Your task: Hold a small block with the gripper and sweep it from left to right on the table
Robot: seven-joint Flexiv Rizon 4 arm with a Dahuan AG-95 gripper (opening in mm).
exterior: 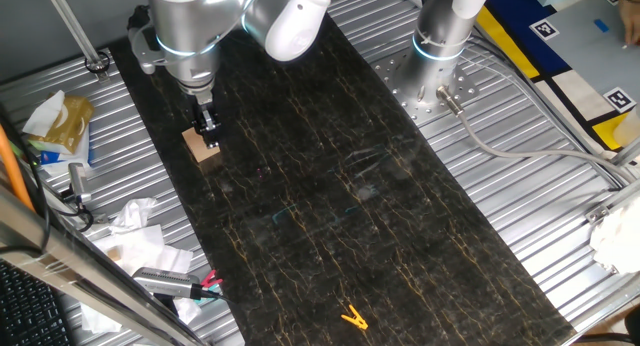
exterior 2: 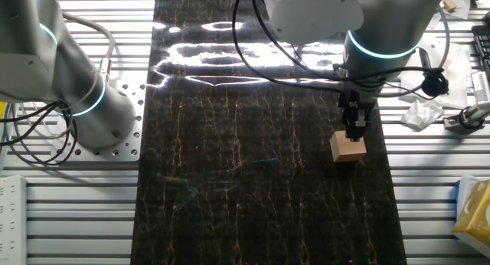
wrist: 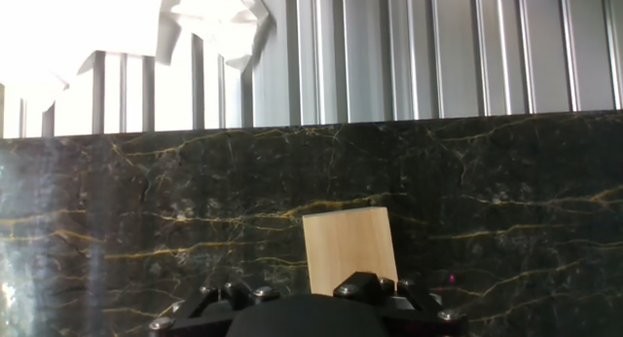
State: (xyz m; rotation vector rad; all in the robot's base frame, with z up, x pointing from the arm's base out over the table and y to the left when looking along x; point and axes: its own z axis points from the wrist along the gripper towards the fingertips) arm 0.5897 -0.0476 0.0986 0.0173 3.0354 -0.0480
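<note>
The small block [exterior: 203, 147] is a light tan wooden cube. It rests on the black gold-veined table [exterior: 330, 196] near the table's left edge. My gripper [exterior: 208, 134] comes straight down onto it, with the black fingers shut on its upper part. In the other fixed view the gripper [exterior 2: 356, 132] sits on top of the block [exterior 2: 348, 149], near the right edge of the table [exterior 2: 245, 142]. In the hand view the block [wrist: 346, 247] stands just past the gripper's black body, with the fingertips hidden.
Ribbed metal sheets [exterior: 560, 206] flank the table. A second arm's base [exterior: 440, 46] stands at the far right side. A tiny yellow clip [exterior: 353, 318] lies near the table's front end. Crumpled tissue and tools [exterior: 140, 236] lie on the left sheet.
</note>
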